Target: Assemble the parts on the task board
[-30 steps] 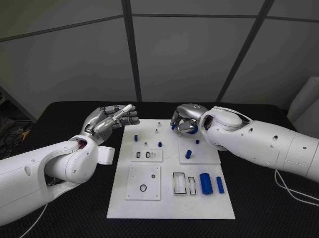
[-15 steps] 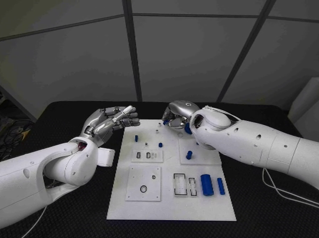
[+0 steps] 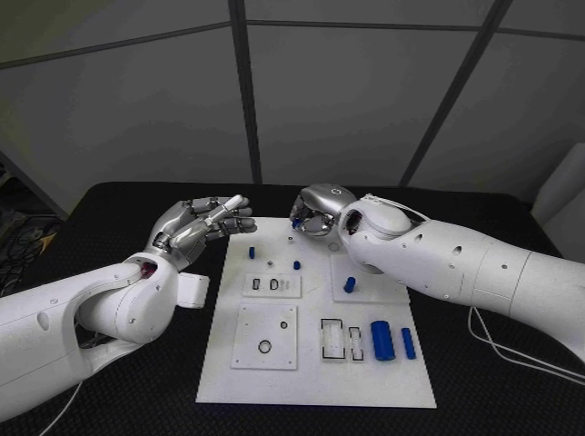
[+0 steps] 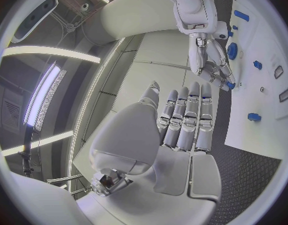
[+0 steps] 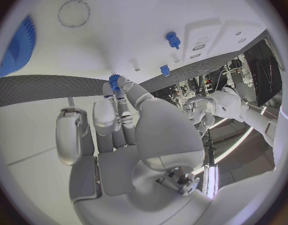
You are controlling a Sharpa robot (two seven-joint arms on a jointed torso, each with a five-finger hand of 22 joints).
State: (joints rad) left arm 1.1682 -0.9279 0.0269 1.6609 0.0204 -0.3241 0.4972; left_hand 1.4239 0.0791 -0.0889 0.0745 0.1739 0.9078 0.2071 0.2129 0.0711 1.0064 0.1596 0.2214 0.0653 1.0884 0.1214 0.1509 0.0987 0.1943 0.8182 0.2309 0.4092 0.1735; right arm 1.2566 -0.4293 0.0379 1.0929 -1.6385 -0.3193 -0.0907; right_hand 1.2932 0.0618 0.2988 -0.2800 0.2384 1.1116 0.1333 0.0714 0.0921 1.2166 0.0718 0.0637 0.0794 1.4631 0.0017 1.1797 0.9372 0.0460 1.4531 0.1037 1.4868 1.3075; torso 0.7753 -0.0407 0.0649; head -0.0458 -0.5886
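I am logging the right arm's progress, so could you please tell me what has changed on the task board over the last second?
The right hand has shifted leftward along the far edge of the task board, carrying a small blue part pinched at its fingertips. The left hand stayed raised beside the board's far left corner, holding nothing. The blue parts on the board, including the large cylinder, have not moved.

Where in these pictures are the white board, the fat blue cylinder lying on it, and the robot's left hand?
task board (image 3: 316,381), head view, bare near edge of the white plate.
large blue cylinder (image 3: 381,340), head view, middle of its side.
left hand (image 3: 203,224), head view, middle of the silver hand.
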